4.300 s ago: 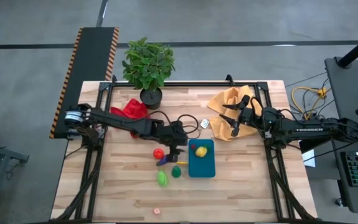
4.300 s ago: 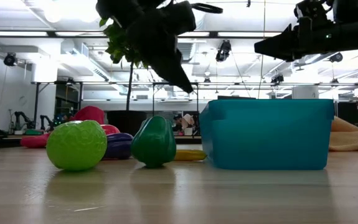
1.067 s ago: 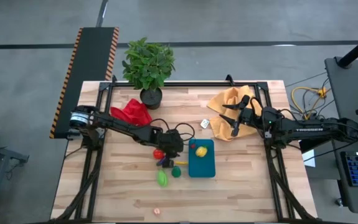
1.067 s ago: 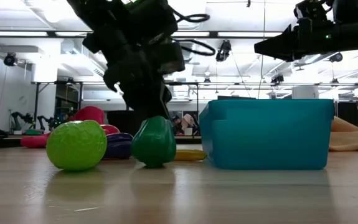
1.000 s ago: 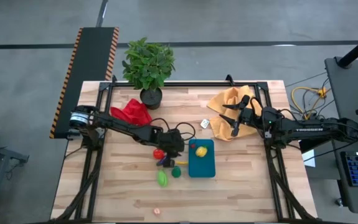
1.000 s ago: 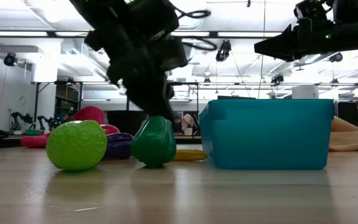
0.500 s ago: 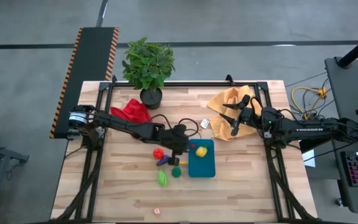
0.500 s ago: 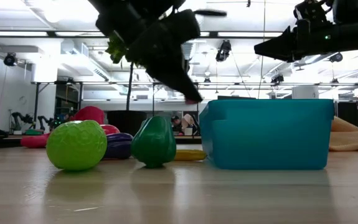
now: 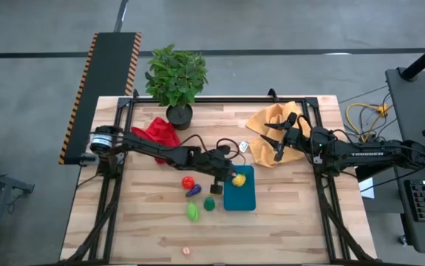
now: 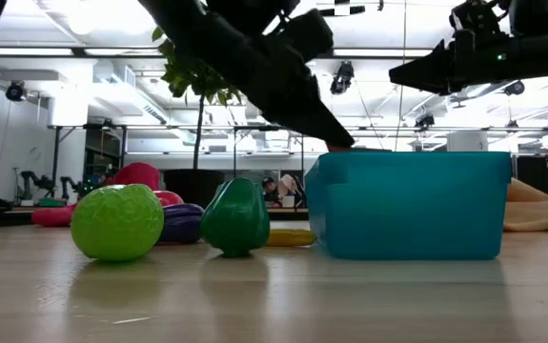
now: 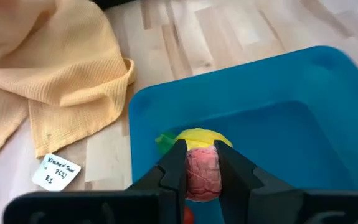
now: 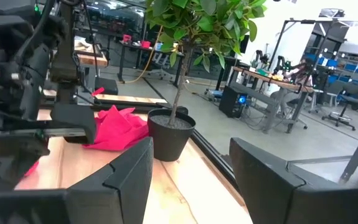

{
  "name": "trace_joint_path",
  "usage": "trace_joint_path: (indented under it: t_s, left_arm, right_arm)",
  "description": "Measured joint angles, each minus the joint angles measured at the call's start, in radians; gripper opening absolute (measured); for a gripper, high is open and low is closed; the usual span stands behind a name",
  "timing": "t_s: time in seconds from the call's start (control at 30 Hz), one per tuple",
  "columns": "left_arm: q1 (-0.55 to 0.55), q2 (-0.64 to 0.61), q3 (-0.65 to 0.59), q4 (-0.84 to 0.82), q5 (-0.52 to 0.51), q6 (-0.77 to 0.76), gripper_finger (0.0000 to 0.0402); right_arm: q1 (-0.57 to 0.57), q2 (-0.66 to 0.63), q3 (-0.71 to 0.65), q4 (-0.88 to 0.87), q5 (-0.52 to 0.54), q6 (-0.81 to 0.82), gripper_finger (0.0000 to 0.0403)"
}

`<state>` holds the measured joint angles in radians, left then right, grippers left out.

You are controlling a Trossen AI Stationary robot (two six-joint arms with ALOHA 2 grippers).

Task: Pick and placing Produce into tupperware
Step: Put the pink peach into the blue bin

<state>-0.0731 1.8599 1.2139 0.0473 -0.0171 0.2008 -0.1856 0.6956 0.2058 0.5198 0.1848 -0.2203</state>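
The teal tupperware [image 9: 243,198] [image 10: 412,205] [image 11: 303,93] stands at mid-table with a yellow toy fruit [image 9: 239,179] [image 11: 197,138] inside. My left gripper [image 9: 227,177] [image 11: 202,167] hovers over its left rim, shut on a small pink-red bumpy toy fruit [image 11: 202,177]. On the wood left of the container lie a red tomato [image 9: 188,182], a purple eggplant [image 9: 194,191], a dark green pepper [image 9: 209,204] [image 10: 235,217] and a light green fruit [image 9: 193,213] [image 10: 117,223]. My right gripper [image 9: 279,144] [image 12: 191,186] waits open above the mustard cloth [image 9: 271,122]. My left gripper pinches the pink-red toy fruit by its two sides [image 11: 191,177] between the two fingers. The fingers slant down from the table's left toward the container. The fruit is lifted clear, above the container's inside and the yellow fruit.
A potted plant [image 9: 175,77] stands at the far edge, with a red cloth [image 9: 155,131] beside it. A white label tag [image 9: 242,147] [image 11: 56,172] lies between the mustard cloth and the container. A pink speck [image 9: 185,250] sits by the near edge.
My left gripper has risen from low behind the green pepper and moved toward the table's right, carrying the pink-red fruit up to the container's rim. The other produce has stayed in place.
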Motion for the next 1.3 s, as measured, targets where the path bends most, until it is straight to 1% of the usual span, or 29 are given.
trace_joint_path:
  t_s: [0.2, 0.43, 0.93, 1.13, 1.3]
  left_arm:
    - [0.006, 0.018, 0.001, -0.004, -0.07, 0.0, 0.0044]
    - [0.017, 0.018, -0.006, -0.003, -0.072, -0.011, 0.0062]
    - [0.019, 0.018, -0.01, -0.003, -0.07, -0.003, 0.0065]
    - [0.019, 0.018, -0.011, -0.004, -0.029, 0.021, 0.0066]
    - [0.019, 0.018, -0.012, -0.003, -0.019, 0.021, 0.0073]
  right_arm:
    - [0.0, 0.0, 0.0, 0.0, 0.0, 0.0, 0.0206]
    - [0.0, 0.0, 0.0, -0.008, 0.0, 0.0, 0.0206]
    - [0.0, 0.0, 0.0, -0.008, 0.001, -0.016, 0.0206]
    - [0.0, 0.0, 0.0, -0.008, 0.001, -0.016, 0.0206]
    - [0.0, 0.0, 0.0, -0.008, 0.001, -0.016, 0.0206]
